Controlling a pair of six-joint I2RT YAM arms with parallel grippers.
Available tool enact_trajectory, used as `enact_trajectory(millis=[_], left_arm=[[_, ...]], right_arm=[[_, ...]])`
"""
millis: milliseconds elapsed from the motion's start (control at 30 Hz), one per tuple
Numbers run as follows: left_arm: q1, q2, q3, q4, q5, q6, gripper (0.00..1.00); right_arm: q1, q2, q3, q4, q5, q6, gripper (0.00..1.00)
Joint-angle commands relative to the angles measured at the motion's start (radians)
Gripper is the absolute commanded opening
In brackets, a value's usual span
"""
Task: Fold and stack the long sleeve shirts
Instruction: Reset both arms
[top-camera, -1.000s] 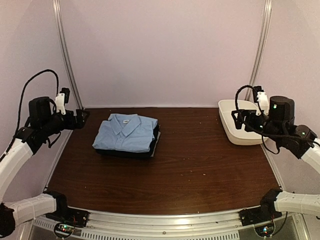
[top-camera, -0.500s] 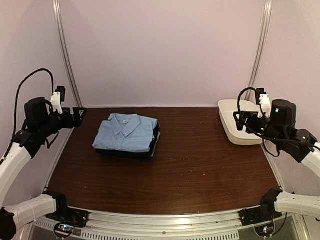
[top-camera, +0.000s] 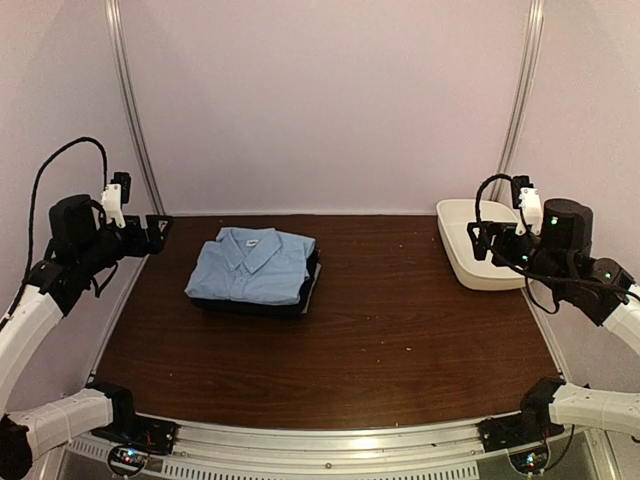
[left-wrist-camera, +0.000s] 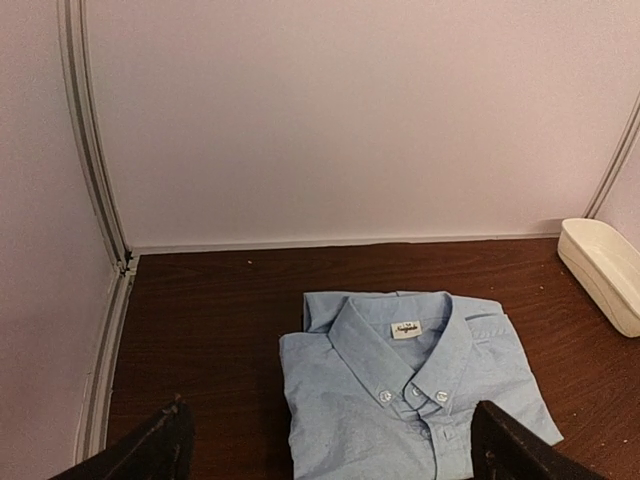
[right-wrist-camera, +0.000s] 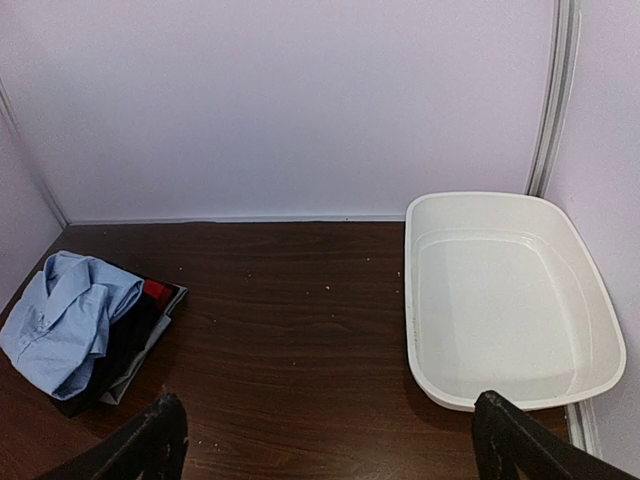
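Note:
The light blue shirt (top-camera: 250, 265) lies folded, collar up, on the left half of the table. It rests on top of the folded black shirt (top-camera: 311, 276), which shows only as a dark edge below and to the right of it. The left wrist view looks down on the blue shirt (left-wrist-camera: 420, 400) with its white label. From the right wrist view the stack sits far left: blue shirt (right-wrist-camera: 65, 320) over black shirt (right-wrist-camera: 125, 345). My left gripper (top-camera: 160, 228) (left-wrist-camera: 330, 450) hangs open, raised left of the stack. My right gripper (top-camera: 478, 240) (right-wrist-camera: 335, 445) is open and empty above the table's right side.
A white oval tub (top-camera: 470, 250) (right-wrist-camera: 510, 300) (left-wrist-camera: 600, 270) stands empty at the back right corner, just under my right gripper. Pale walls and metal frame posts (top-camera: 130, 110) close in the back and sides. Small crumbs dot the dark wooden table (top-camera: 400, 330).
Both arms drew back slightly outward, the left to the left and the right to the right, then held still. The stacked shirts have not moved.

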Motion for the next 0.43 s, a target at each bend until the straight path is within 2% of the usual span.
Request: enact_trajectory(millis=[0,400], left_arm=[[0.004,0.001,-0.005,0.035,-0.002,0.002,0.98],[0.004,0.004,-0.005,0.035,0.004,0.0,0.98]], right_arm=[[-0.005,-0.003,-0.017,0.019,0.014,0.013,1.0],[-0.005,-0.012,-0.028,0.022,0.009,0.018,1.0]])
